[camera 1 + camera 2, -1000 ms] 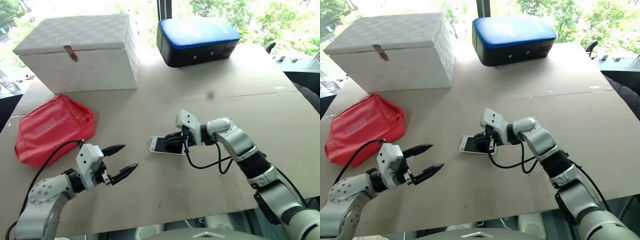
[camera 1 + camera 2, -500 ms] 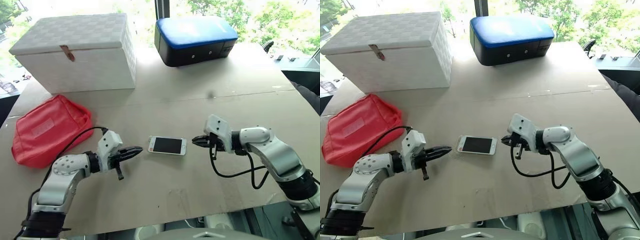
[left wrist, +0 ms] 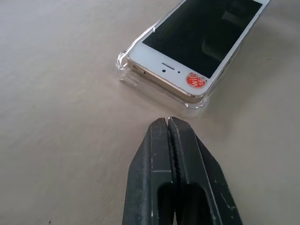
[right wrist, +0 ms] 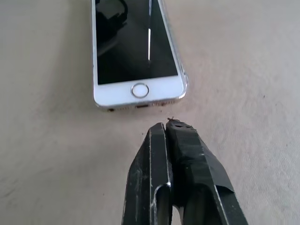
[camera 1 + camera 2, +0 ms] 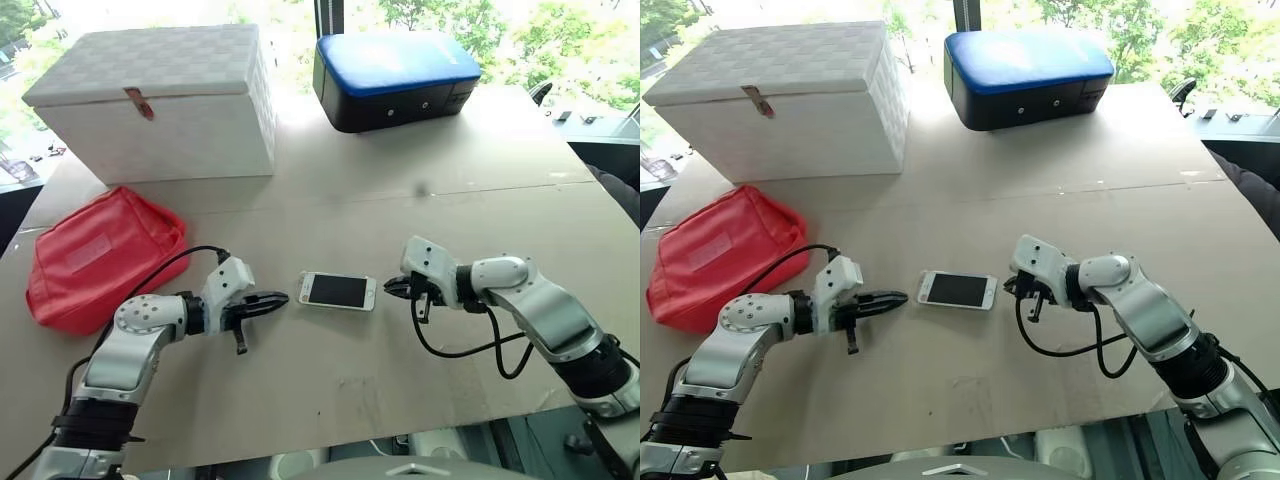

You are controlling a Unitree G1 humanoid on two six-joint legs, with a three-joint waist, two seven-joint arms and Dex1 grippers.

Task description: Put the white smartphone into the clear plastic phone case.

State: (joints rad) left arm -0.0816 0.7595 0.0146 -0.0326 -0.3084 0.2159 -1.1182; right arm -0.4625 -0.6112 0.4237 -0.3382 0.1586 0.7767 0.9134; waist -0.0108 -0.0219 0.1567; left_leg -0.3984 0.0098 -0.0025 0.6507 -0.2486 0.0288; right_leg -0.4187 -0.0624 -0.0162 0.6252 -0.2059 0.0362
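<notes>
— Black fingers pressed together on both sides: my left claw (image 3: 168,123) is closed on nothing, tip just short of the phone's earpiece end, and my right claw (image 4: 169,125) is closed and empty too, just short of the home-button end.

— Where's the phone itself?

— The white smartphone (image 5: 338,290) lies flat, screen up, on the desk (image 5: 420,180) between my two claws. The clear plastic phone case (image 3: 125,64) already shows around its corners and rim, so I judge it seated, or nearly.

— How will it handle?

— Stiff, light, slick glass on top; the shell is thin and will likely flex. I'd press on the white bezels or pinch the long edges, not the screen.

— What's changed?

— A second ago my right claw was over the phone's near end, touching it, and my left claw stood wide open, well off to the side. Now the right has backed off and the left has shut and moved in close. The phone looks unmoved on the desk.
</notes>
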